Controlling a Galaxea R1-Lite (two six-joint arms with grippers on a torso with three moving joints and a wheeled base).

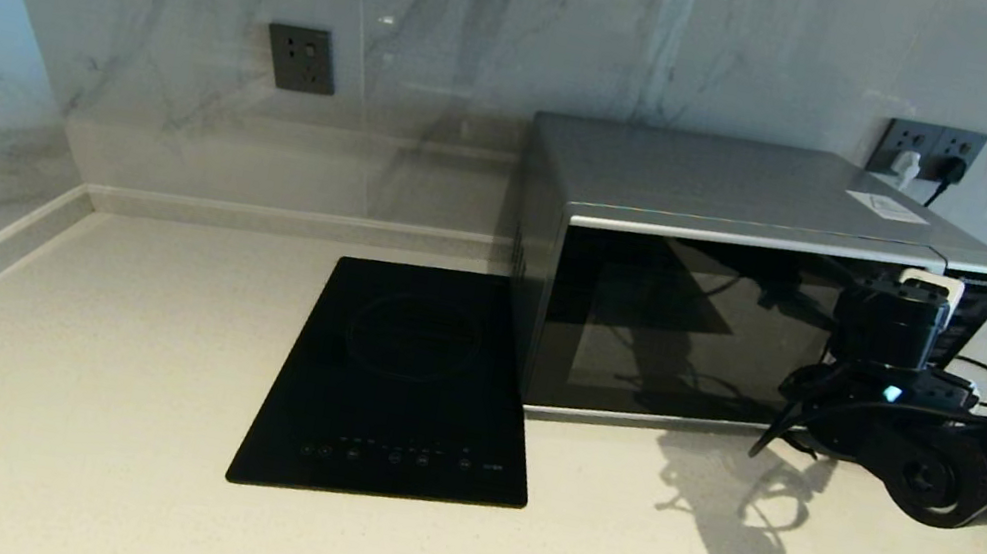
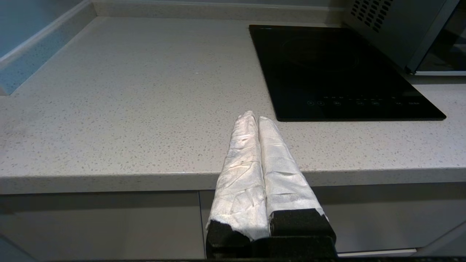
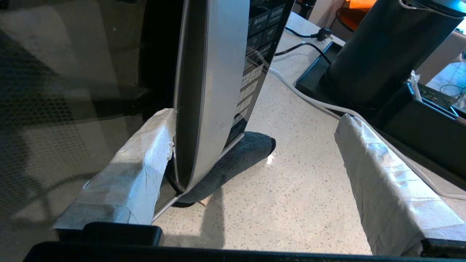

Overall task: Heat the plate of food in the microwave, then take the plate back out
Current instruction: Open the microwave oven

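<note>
1. Left gripper (image 2: 255,118) hangs at the counter (image 2: 127,109) edge, fingers pressed together, holding nothing; hob (image 2: 338,69) ahead of it.
2. Microwave (image 1: 715,286) door closed; plate unseen.
3. Right gripper (image 3: 255,123) spread wide, its fingers straddling the door handle (image 3: 207,91), one finger (image 3: 138,163) touching it.

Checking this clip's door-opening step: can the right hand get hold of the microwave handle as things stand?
Probably yes. The right hand is open with the curved handle of the microwave between its fingers, one of which is already tucked behind it. Nothing blocks closing.
</note>
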